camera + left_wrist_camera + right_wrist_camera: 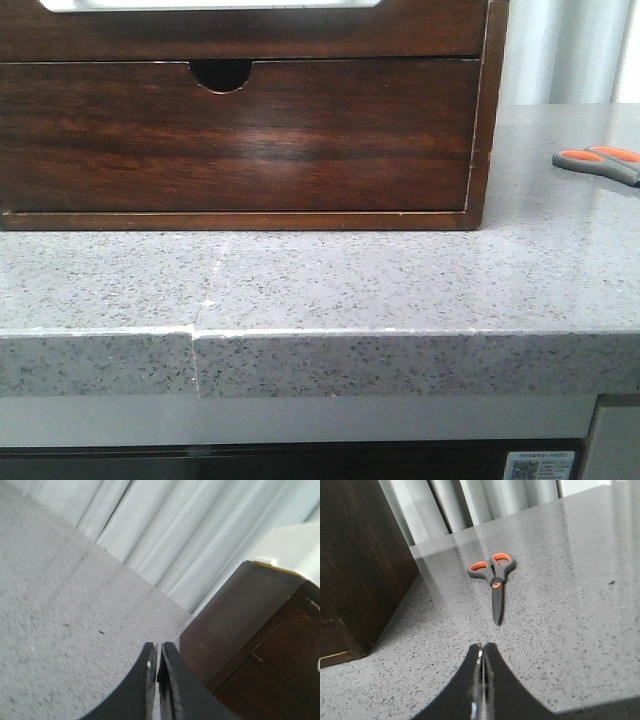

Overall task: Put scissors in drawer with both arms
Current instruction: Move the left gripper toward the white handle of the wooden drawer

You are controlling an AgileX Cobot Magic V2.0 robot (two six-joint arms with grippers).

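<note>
Both grippers, left and right, have fingers pressed together, holding nothing. Scissors lie flat on the grey counter, blades closed, right of the wooden cabinet, apart from it.

The scissors have grey handles, orange loop linings and dark blades. The cabinet is dark reddish-brown wood with streaky grain. The counter is pale grey, speckled black; the curtain is off-white.
</note>
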